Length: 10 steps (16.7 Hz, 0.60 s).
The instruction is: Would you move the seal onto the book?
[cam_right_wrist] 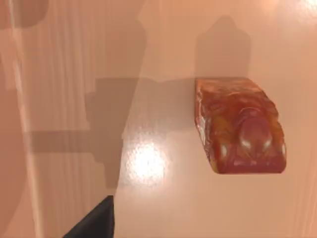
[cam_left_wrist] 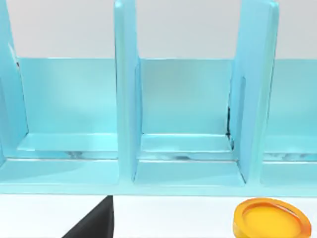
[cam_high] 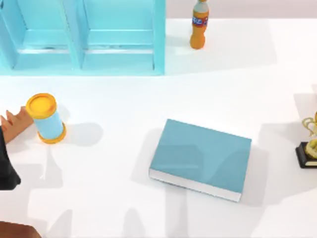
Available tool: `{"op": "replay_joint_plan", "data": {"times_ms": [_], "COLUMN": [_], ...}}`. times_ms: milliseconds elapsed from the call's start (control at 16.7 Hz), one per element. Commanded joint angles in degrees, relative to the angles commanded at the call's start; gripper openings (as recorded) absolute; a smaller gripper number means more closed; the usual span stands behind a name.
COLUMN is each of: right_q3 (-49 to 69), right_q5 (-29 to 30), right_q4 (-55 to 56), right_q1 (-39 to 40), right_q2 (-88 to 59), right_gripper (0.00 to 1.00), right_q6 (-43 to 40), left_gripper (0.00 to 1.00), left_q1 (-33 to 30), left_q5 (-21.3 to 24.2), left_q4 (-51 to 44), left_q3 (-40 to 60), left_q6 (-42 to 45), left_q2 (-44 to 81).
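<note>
Zero progress so far: seal [cam_right_wrist: 240,126] lies flat below right wrist cam, not on book [cam_high: 200,158], cover bare. Gripper state, both arms: can't tell. Pick + place remain.

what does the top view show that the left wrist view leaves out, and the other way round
Top view's extras: the thick teal-blue book lying flat mid-table, the orange plastic bottle, and the gold trophy on a black base at the right edge. Left wrist view's extra: the compartments' back walls, seen head-on. Shared: the light-blue shelf unit and the yellow-lidded pale-blue cylinder.
</note>
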<state>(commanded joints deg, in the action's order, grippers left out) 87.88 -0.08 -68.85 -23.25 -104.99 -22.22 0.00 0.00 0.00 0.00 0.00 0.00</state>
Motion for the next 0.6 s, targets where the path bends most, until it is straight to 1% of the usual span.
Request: {"op": "replay_joint_plan", "data": {"times_ms": [180, 600], "right_q3": [3.74, 3.16], "right_q5": [0.08, 0.07], "right_q4": [-2.95, -2.34], "right_q1": [-0.91, -0.69], "right_q2": [-4.35, -4.53], "right_gripper": [1.00, 1.00], "right_q6": [-1.05, -1.00], "left_gripper": [1.00, 1.00], "left_q1": [0.00, 0.00], "left_q5": [0.00, 0.00], "left_q4": [0.00, 0.00], "left_q3": [0.00, 0.00], "left_q6": [0.00, 0.00], "left_q2": [0.00, 0.00]}}
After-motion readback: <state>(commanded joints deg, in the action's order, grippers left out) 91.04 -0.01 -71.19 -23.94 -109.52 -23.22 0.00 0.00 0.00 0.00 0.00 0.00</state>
